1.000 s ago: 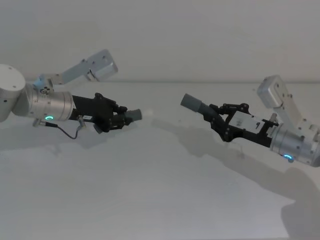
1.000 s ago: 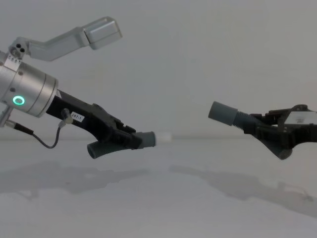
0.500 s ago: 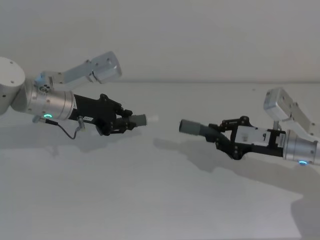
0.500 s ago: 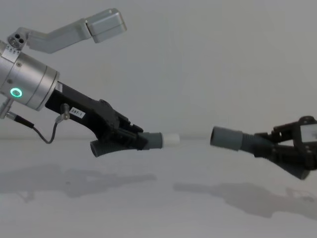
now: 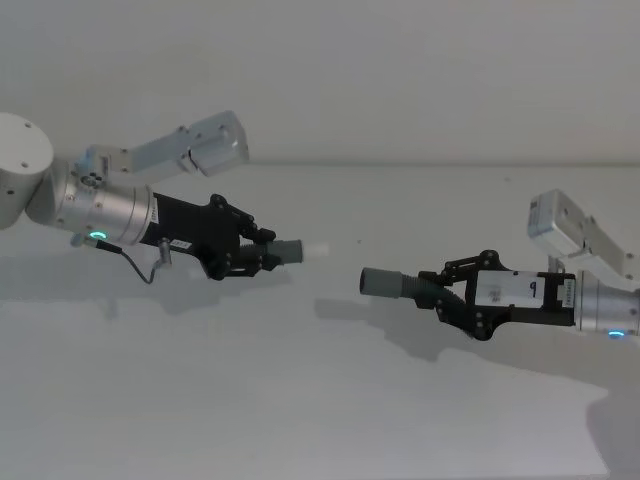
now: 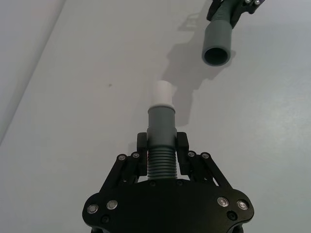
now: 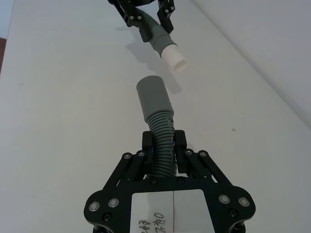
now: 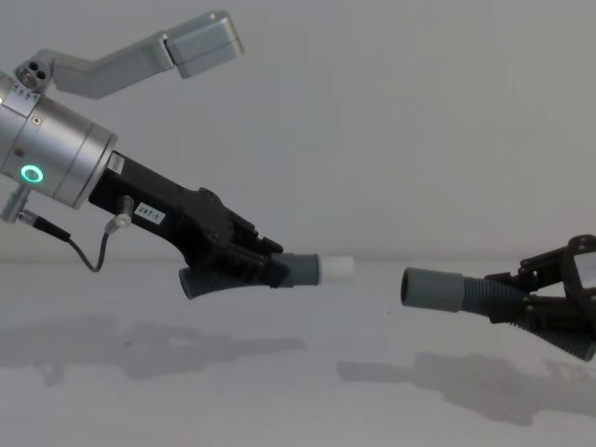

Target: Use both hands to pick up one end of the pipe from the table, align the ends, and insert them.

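Left claw [image 5: 262, 252] is squeezed tight on the ribbed part of one pipe piece [image 5: 285, 250], up in the air over the white table [image 5: 300, 400]. This piece ends in a grey cuff [image 8: 300, 270] with a white tip [image 8: 337, 269], and the tip points toward the other arm. Right claw [image 5: 447, 292] is clamped on the ribs of the other pipe piece [image 5: 400, 285], also off the table. Its wide grey socket [image 8: 434, 289] points back at the white tip.

From the head, most of each piece hides inside the black fingers, so the ribs are hard to see. From the chest, the right claw is cut off at the picture's edge, and the dark open end of the left piece pokes out below the left claw. The left arm's silver wrist [image 8: 51, 158] glows with a green ring there.

The left wrist camera looks straight along the ribs, cuff and tip [image 6: 163, 92], and shows the socket's dark open mouth [image 6: 217, 54] farther off. The right wrist camera shows the curve of its own piece [image 7: 163, 145] and the socket's outside [image 7: 153, 97], with the tip [image 7: 174, 59] close beyond it. Tip and socket are near each other but not touching. From the chest the socket sits a little lower than the tip.
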